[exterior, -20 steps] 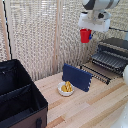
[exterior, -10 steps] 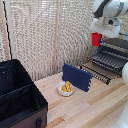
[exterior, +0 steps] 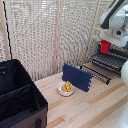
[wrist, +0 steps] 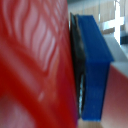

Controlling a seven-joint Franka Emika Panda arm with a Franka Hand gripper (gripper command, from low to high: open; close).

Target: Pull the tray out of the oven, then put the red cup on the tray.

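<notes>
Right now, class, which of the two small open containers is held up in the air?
The small bright red plastic cup, held by the tool above the slatted tray; the white bowl rests on the wooden table.

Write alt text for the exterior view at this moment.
A white robot arm's gripper holds the red cup above the slatted tray at the exterior view's right. On the wooden table stand a navy panel stand, a white bowl and a black case.

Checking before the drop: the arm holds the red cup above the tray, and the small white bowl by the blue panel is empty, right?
Not quite: in the exterior view the white bowl holds something yellow. The red cup does hang above the tray.
</notes>
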